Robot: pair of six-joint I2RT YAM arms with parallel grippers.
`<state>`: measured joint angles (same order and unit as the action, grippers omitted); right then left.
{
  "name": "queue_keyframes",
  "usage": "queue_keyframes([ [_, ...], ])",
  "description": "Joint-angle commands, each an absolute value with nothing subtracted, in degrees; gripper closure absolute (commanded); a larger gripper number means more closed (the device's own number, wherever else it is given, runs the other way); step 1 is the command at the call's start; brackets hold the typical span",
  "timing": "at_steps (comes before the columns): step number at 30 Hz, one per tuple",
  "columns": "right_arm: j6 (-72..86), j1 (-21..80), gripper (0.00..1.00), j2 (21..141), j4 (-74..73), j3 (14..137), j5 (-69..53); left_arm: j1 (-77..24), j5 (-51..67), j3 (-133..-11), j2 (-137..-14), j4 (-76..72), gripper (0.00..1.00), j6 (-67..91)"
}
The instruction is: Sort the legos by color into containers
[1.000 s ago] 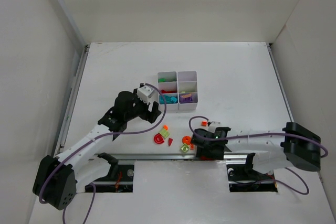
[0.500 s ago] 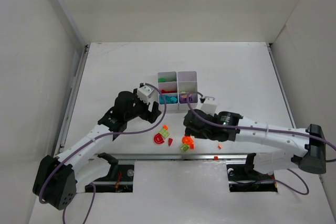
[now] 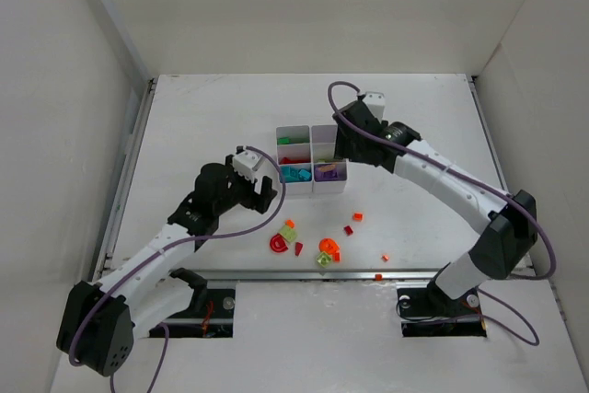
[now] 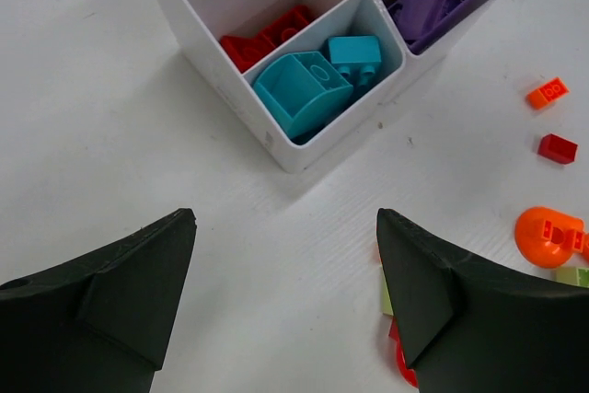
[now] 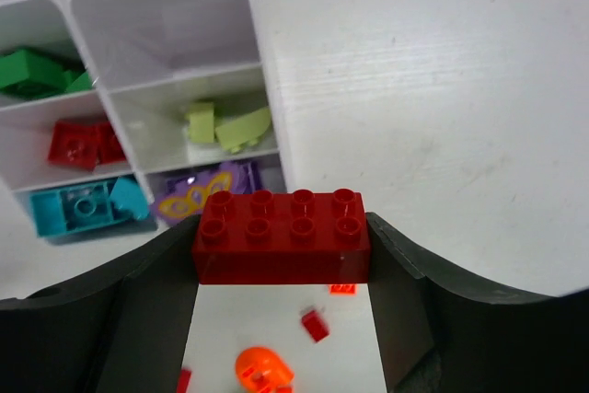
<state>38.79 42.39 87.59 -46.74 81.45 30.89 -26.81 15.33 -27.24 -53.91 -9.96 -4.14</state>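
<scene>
R hand [image 5: 281,269]: red brick [image 5: 281,236] betw. fingers [image 5: 409,287]

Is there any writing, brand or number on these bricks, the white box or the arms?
None readable.
The studs of the red brick in the right gripper are too blurred for lettering.
The purple piece bears a yellow pattern, not words.
The white organiser shows no label.

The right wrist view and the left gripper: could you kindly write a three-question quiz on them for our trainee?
1. True or false: the right gripper is shut on a red two-by-four brick.
2. In the right wrist view, which white organiser compartment looks empty? A upper right; B middle right; C lower left.
3. What colour are the pieces in the compartment nearest the left gripper?
Key: 1 true; 2 A; 3 teal.
</scene>
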Motion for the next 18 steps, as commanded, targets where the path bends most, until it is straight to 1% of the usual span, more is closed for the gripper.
queue_keyframes([
  [1,28.05,39.91,1.00,88.85,-41.13,86.57,26.81,-25.84,13.71,-26.72,-52.65,-13.62,0.23,-4.22],
  [6,25.66,38.06,1.00,91.93,-40.61,88.24,25.05,-23.91,11.96,-26.72,-52.65,-13.62,0.23,-4.75],
  [13,24.61,35.78,1.00,91.41,-36.39,85.17,21.36,-22.24,10.47,-27.86,-55.11,-13.62,0.23,-4.22],
  [15,24.61,35.25,1.00,91.41,-36.39,85.17,20.57,-22.24,8.36,-28.73,-57.38,-11.79,0.23,-4.22],
  [18,23.91,35.24,1.00,90.88,-35.24,84.64,19.43,-21.71,8.35,-30.32,-59.15,-10.38,0.23,-5.09],
])
